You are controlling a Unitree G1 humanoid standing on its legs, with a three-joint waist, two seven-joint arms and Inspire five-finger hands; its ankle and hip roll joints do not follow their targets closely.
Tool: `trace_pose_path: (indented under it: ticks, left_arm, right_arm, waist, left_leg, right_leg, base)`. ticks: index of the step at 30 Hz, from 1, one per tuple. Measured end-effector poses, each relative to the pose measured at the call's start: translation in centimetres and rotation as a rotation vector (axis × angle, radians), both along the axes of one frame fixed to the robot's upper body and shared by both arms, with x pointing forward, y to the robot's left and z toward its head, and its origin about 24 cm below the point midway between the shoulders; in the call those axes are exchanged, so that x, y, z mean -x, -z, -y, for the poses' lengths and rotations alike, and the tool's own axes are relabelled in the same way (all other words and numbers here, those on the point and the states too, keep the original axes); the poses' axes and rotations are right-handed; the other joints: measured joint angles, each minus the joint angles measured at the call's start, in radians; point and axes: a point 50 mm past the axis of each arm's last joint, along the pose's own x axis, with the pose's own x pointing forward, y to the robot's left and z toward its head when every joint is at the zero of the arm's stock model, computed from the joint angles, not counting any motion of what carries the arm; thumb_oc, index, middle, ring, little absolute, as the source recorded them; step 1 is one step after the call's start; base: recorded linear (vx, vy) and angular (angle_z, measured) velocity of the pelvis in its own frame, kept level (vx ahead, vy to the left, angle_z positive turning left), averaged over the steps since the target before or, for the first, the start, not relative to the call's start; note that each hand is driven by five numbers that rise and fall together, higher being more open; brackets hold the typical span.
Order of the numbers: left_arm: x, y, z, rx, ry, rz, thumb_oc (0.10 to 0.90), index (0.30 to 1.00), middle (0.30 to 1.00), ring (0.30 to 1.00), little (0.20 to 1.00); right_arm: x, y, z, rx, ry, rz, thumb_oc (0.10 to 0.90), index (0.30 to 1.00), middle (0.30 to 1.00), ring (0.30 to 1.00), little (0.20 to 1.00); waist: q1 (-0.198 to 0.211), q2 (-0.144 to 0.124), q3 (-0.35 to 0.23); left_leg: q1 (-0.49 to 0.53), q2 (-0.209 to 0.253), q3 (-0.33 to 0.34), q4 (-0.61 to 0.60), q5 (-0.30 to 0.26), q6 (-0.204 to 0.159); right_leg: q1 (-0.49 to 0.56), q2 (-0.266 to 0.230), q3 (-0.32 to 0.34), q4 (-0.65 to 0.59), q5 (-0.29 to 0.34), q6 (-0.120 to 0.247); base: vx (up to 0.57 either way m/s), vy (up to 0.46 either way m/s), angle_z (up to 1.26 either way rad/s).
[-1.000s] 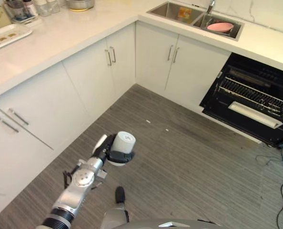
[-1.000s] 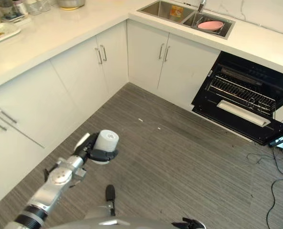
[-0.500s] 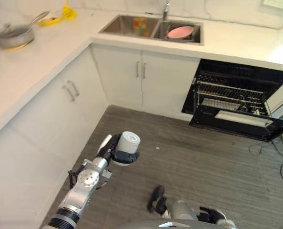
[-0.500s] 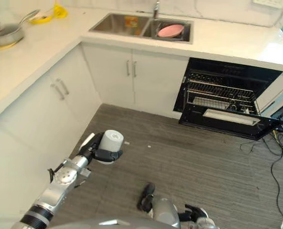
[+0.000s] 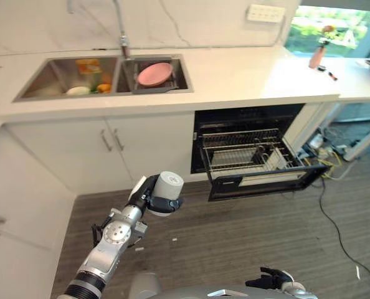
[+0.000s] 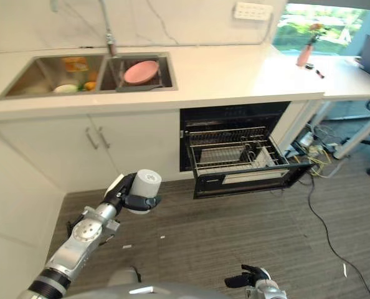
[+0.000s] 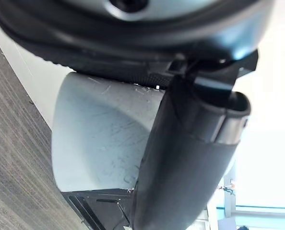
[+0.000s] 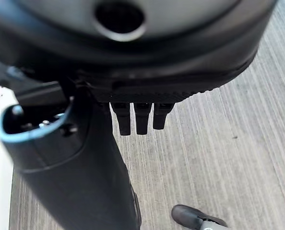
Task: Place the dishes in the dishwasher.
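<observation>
Cup (image 5: 167, 185), pale grey, is carried upside down in the left hand (image 5: 149, 198), fingers wrapped round it, above the floor. Right hand (image 8: 137, 115) hangs low, fingers straight. Next, I'd judge: reach the dishwasher rack (image 5: 244, 151).

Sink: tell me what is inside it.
The right basin of the sink holds a pink plate. The left basin holds a pale dish and something orange beside it. Anything under the plate is covered.

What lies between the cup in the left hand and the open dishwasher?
Bare grey floor, seen in the left eye view: the left hand holds the cup short of the dishwasher.
</observation>
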Motion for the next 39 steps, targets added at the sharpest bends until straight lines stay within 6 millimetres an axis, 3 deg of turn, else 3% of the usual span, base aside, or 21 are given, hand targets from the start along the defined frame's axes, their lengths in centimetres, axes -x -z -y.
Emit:
trace_pose_path:
  ticks: [1,2,3,4,5,6,7,9,11,12,14,15,16,18,20,21,24,26,31,33,39]
  left_arm:
    - [0.1,0.1,-0.1,0.000,-0.004,-0.003,0.400,0.300,0.300,0.300,0.300]
    - [0.0,-0.2,-0.1,0.001,-0.011,0.013,0.400,0.300,0.300,0.300,0.300]
    - [-0.3,-0.6,-0.9,-0.019,-0.034,0.039,0.400,0.300,0.300,0.300,0.300]
    - [-0.1,-0.1,-1.4,-0.026,-0.071,0.023,0.400,0.300,0.300,0.300,0.300]
    - [0.6,0.5,-2.0,-0.023,-0.106,-0.004,0.400,0.300,0.300,0.300,0.300]
    - [0.9,0.9,-1.7,-0.016,-0.121,-0.029,0.400,0.300,0.300,0.300,0.300]
    - [0.7,1.0,-1.1,-0.004,-0.111,-0.028,0.400,0.300,0.300,0.300,0.300]
    - [0.2,0.8,0.4,0.030,-0.069,-0.014,0.400,0.300,0.300,0.300,0.300]
    - [-0.5,0.1,1.1,0.048,-0.052,0.013,0.400,0.300,0.300,0.300,0.300]
    - [-1.6,-1.1,1.0,0.036,-0.036,0.070,0.400,0.300,0.300,0.300,0.300]
    - [-3.0,-2.6,1.1,0.025,-0.016,0.126,0.400,0.300,0.300,0.300,0.300]
    - [-3.0,-2.6,1.1,0.025,-0.016,0.126,0.400,0.300,0.300,0.300,0.300]
    - [-4.0,-4.3,0.9,0.019,-0.007,0.202,0.400,0.300,0.300,0.300,0.300]
    - [-4.5,-5.3,1.0,0.026,0.005,0.243,0.400,0.300,0.300,0.300,0.300]
    - [-4.2,-6.1,0.7,0.042,-0.004,0.285,0.400,0.300,0.300,0.300,0.300]
    - [-4.0,-6.1,0.6,0.047,-0.006,0.285,0.400,0.300,0.300,0.300,0.300]
    - [-3.0,-5.4,0.7,0.084,-0.022,0.274,0.400,0.300,0.300,0.300,0.300]
    - [-2.6,-4.8,1.2,0.112,-0.024,0.252,0.400,0.300,0.300,0.300,0.300]
    - [-2.2,-4.2,2.4,0.187,-0.053,0.232,0.400,0.300,0.300,0.300,0.300]
    - [-2.3,-4.3,2.3,0.196,-0.075,0.237,0.400,0.300,0.300,0.300,0.300]
    - [-2.3,-4.3,2.1,0.203,-0.122,0.244,0.400,0.300,0.300,0.300,0.300]
  right_arm:
    - [1.3,0.3,-0.5,-0.017,0.008,-0.038,0.800,0.900,0.900,0.900,0.900]
    - [2.0,0.5,-0.9,-0.031,0.003,-0.059,0.800,0.900,0.900,0.900,0.900]
    - [1.7,0.6,-1.5,-0.038,-0.020,-0.054,0.800,0.900,0.900,0.900,0.900]
    - [0.8,0.4,-1.4,-0.028,-0.030,-0.021,0.800,0.900,0.900,0.900,0.900]
    - [0.1,0.1,-1.0,-0.028,-0.001,0.030,0.800,0.900,0.900,0.900,0.900]
    - [-1.2,-0.7,0.3,0.002,0.037,0.119,0.800,0.900,0.900,0.900,0.900]
    - [-1.9,-1.3,1.3,0.032,0.048,0.159,0.800,0.900,0.900,0.900,0.900]
    - [-2.5,-2.2,3.1,0.088,0.038,0.200,0.800,0.900,0.900,0.900,0.900]
    - [-4.1,-3.1,3.1,0.105,0.034,0.260,0.800,0.900,0.900,0.900,0.900]
    - [-8.0,-5.7,2.5,0.108,-0.016,0.476,0.800,0.900,0.900,0.900,0.900]
    - [-10.7,-7.9,1.7,0.112,-0.059,0.628,0.800,0.900,0.900,0.900,0.900]
    - [-10.7,-7.9,1.7,0.112,-0.059,0.628,0.800,0.900,0.900,0.900,0.900]
    - [-13.8,-11.2,0.6,0.139,-0.143,0.796,0.800,0.900,0.900,0.900,0.900]
    - [-14.8,-13.2,0.2,0.141,-0.158,0.912,0.800,0.900,0.900,0.900,0.900]
    - [-15.6,-15.1,-0.3,0.131,-0.178,1.004,0.800,0.900,0.900,0.900,0.900]
    - [-15.8,-15.6,-0.6,0.126,-0.185,1.029,0.800,0.900,0.900,0.900,0.900]
    - [-16.4,-17.5,-1.3,0.086,-0.219,1.123,0.800,0.900,0.900,0.900,0.900]
    - [-16.5,-17.7,-1.6,0.027,-0.204,1.143,0.800,0.900,0.900,0.900,0.900]
    - [-16.6,-18.4,-2.9,-0.205,-0.116,1.204,0.800,0.900,0.900,0.900,0.900]
    - [-16.7,-18.5,-3.8,-0.299,-0.098,1.215,0.800,0.900,0.900,0.900,0.900]
    - [-16.6,-18.4,-4.5,-0.357,-0.092,1.208,0.800,0.900,0.900,0.900,0.900]
  waist:
    - [-0.001,0.002,0.007]
    - [0.015,0.003,0.005]
    - [0.040,-0.032,0.008]
    - [0.056,-0.021,0.012]
    - [0.065,-0.002,-0.005]
    - [0.039,0.058,-0.001]
    - [0.014,0.090,-0.003]
    - [-0.006,0.134,-0.024]
    - [-0.013,0.101,-0.032]
    - [-0.031,0.078,-0.033]
    - [-0.071,0.048,-0.028]
    - [-0.071,0.048,-0.028]
    - [-0.059,0.051,-0.012]
    - [-0.072,0.056,-0.009]
    - [-0.043,0.068,0.012]
    - [-0.046,0.074,0.015]
    - [-0.050,0.114,0.031]
    - [-0.041,0.126,0.030]
    - [-0.018,0.115,0.036]
    - [-0.010,0.112,0.037]
    - [0.000,0.109,0.034]
  left_leg:
    - [0.041,0.003,-0.006,-0.026,0.005,0.001]
    - [0.075,0.004,-0.014,-0.060,0.002,-0.004]
    - [0.050,-0.030,-0.062,0.009,-0.006,-0.011]
    - [0.011,-0.055,-0.166,0.080,-0.059,-0.048]
    - [0.036,-0.055,-0.229,-0.010,-0.118,-0.102]
    - [0.070,-0.018,-0.218,-0.132,-0.113,-0.101]
    - [0.084,-0.019,-0.220,-0.154,-0.116,-0.088]
    - [0.150,-0.026,-0.186,-0.235,-0.104,-0.068]
    - [0.220,-0.056,-0.108,-0.332,-0.081,-0.034]
    - [0.251,-0.089,-0.002,-0.389,-0.067,-0.019]
    - [0.272,-0.121,0.041,-0.420,-0.055,-0.007]
    - [0.272,-0.121,0.041,-0.420,-0.055,-0.007]
    - [0.294,-0.127,0.165,-0.426,-0.075,0.007]
    - [0.305,-0.133,0.200,-0.427,-0.087,0.015]
    - [0.325,-0.132,0.266,-0.428,-0.108,0.016]
    - [0.332,-0.132,0.267,-0.428,-0.110,0.015]
    - [0.340,-0.112,0.277,-0.432,-0.121,-0.001]
    - [0.340,-0.094,0.272,-0.431,-0.116,-0.009]
    - [0.341,-0.057,0.210,-0.426,-0.109,-0.021]
    - [0.345,-0.050,0.191,-0.426,-0.109,-0.021]
    - [0.346,-0.041,0.161,-0.426,-0.109,-0.024]
  right_leg:
    - [-0.053,-0.033,-0.013,0.144,-0.035,0.026]
    - [-0.090,-0.049,-0.011,0.127,-0.059,0.020]
    - [-0.125,-0.100,0.001,-0.007,0.043,0.024]
    - [-0.143,-0.103,0.050,0.028,0.051,-0.013]
    - [-0.137,-0.098,0.118,-0.003,0.055,0.001]
    - [-0.119,-0.084,0.130,-0.037,0.070,0.012]
    - [-0.116,-0.088,0.139,-0.038,0.069,0.022]
    - [-0.108,-0.091,0.165,-0.045,0.066,0.054]
    - [-0.124,-0.137,0.234,-0.044,0.075,0.093]
    - [-0.165,-0.171,0.300,-0.066,0.108,0.123]
    - [-0.156,-0.211,0.297,-0.115,0.145,0.145]
    - [-0.156,-0.211,0.297,-0.115,0.145,0.145]
    - [-0.201,-0.226,0.323,-0.134,0.201,0.171]
    - [-0.187,-0.226,0.280,-0.167,0.219,0.199]
    - [-0.196,-0.250,0.192,-0.185,0.238,0.197]
    - [-0.183,-0.250,0.179,-0.204,0.266,0.192]
    - [-0.178,-0.228,0.172,-0.212,0.267,0.174]
    - [-0.173,-0.207,0.166,-0.213,0.264,0.152]
    - [-0.149,-0.167,0.128,-0.209,0.245,0.123]
    - [-0.137,-0.161,0.114,-0.209,0.235,0.117]
    - [-0.120,-0.158,0.089,-0.211,0.224,0.118]
  base:
    - [0.29,0.440,0.26]
    - [0.36,0.602,-0.22]
    - [0.29,0.520,-0.76]
    - [0.14,0.367,-1.19]
    - [0.12,0.344,-1.25]
    - [0.11,0.315,-0.94]
    - [0.12,0.289,-0.59]
    - [0.06,0.289,-0.32]
    - [-0.02,0.211,-1.09]
    - [-0.02,0.209,-1.68]
    - [0.00,0.187,-0.92]
    - [0.00,0.125,-1.38]
    - [0.00,0.063,-1.44]
    - [0.00,0.055,-1.11]
    - [0.03,-0.001,-0.79]
    - [0.03,-0.012,-0.43]
    - [0.05,-0.033,-0.13]
    - [0.08,-0.068,0.05]
    - [0.08,-0.094,0.18]
    - [0.09,-0.120,0.22]
    - [0.07,-0.120,0.13]
